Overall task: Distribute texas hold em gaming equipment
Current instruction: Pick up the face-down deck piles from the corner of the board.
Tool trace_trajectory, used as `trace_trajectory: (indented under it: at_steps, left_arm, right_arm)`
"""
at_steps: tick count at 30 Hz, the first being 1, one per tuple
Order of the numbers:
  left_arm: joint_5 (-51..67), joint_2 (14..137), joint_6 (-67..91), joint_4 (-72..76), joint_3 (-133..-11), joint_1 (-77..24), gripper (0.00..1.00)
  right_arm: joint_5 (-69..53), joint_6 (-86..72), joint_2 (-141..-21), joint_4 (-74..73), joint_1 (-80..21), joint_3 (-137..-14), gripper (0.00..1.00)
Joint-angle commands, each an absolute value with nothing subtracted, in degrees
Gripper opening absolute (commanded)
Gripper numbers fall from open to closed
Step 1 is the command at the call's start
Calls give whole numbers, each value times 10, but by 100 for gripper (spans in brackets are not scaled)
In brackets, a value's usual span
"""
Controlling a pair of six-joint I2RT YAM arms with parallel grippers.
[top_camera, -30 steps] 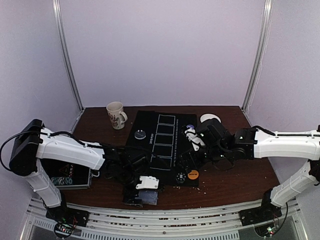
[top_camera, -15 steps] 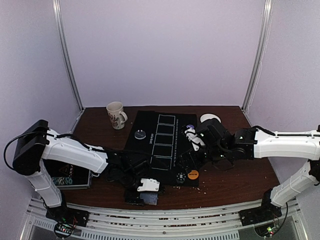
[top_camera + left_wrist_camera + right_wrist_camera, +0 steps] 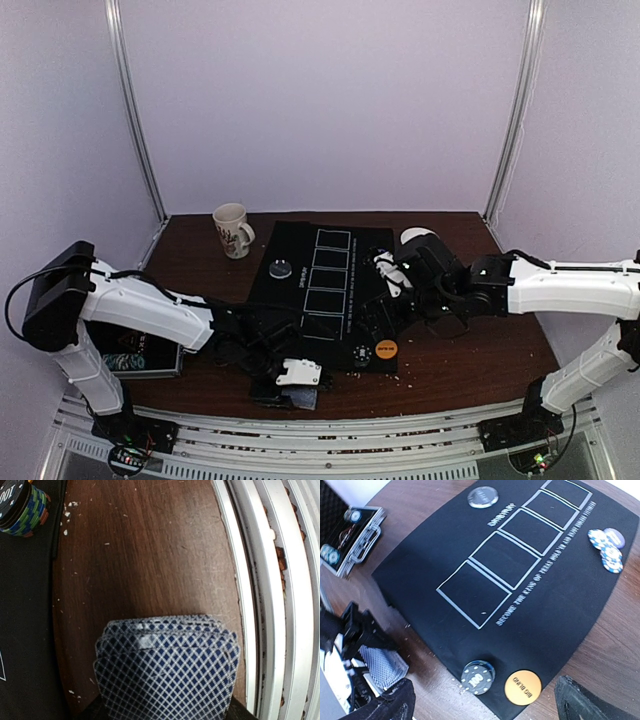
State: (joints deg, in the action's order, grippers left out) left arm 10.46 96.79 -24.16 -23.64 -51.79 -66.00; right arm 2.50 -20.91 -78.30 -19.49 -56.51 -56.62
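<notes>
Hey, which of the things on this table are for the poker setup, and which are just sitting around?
For the job: deck of cards, 100 chip stack, Big Blind button, blue-white chips, silver disc, playing mat, chip case.
Lying about: patterned mug, white dish.

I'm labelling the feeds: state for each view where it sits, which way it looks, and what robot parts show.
Top external: above and behind the bases, looking down on the black mat; both arms show.
Left wrist: low over the table's near edge, looking down at the blue-checked card deck, which hides nearly all of the robot.
Right wrist: at the mat's right side, looking left across it toward the chip case; its fingers frame the bottom corners.
Shared: both wrist views catch the 100 chip stack.
</notes>
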Motion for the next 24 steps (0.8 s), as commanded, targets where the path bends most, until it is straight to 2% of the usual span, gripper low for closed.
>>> trace_trajectory:
  at_steps: [1, 9, 13, 17, 24]
  left_arm:
    - [77, 939, -252, -233, -507, -664, 59]
    - [24, 895, -257, -322, -569, -657, 56]
    - [2, 886, -244, -393, -635, -626, 56]
    - [2, 889, -223, -450, -708, -593, 55]
    - [7, 876, -220, -470, -773, -578, 55]
  right_arm:
    - [39, -253, -751, -198, -532, -565, 100]
    - [-90, -345, -705, -104, -451, -520, 100]
    - [-152, -353, -725, -74, -451, -528, 100]
    - [-237, -391, -748, 25, -451, -515, 100]
    - [-298, -436, -809, 135, -456, -518, 99]
